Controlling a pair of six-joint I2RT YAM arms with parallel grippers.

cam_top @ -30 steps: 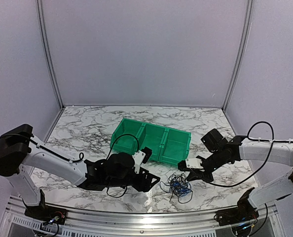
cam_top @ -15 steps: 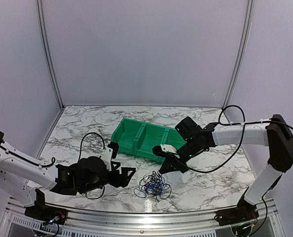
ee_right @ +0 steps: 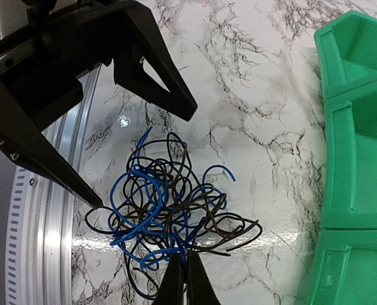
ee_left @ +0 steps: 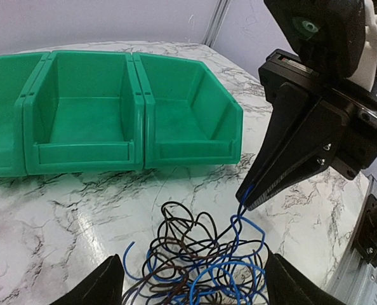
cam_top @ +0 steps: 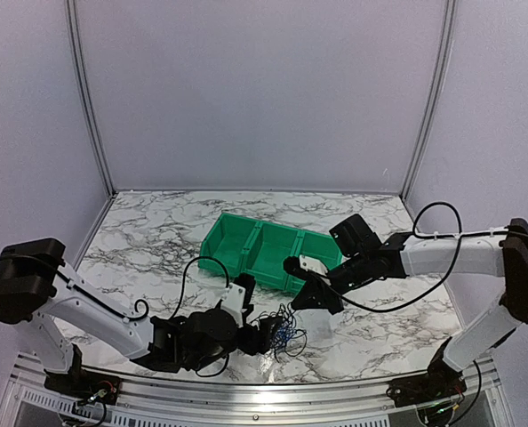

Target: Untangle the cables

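The cables (cam_top: pixel 284 331) are a loose tangle of thin black and blue wires on the marble table, near the front. My left gripper (ee_left: pixel 193 270) is open wide, with one finger on each side of the tangle (ee_left: pixel 204 257). It also shows in the top view (cam_top: pixel 264 336). My right gripper (ee_right: pixel 185 267) is shut on a blue cable at the tangle's far edge. In the left wrist view its closed tip (ee_left: pixel 251 202) pinches a blue strand that rises out of the tangle.
A green three-compartment bin (cam_top: pixel 273 249) stands just behind the tangle. It is close in the left wrist view (ee_left: pixel 80 114) and at the right edge of the right wrist view (ee_right: pixel 360 159). The metal front rail (ee_right: pixel 42 254) runs beside the tangle.
My left arm has swung right, bringing its open fingers around the tangle. The right gripper has moved left and up, at the tangle's far edge. The tangle had shifted left a second ago.
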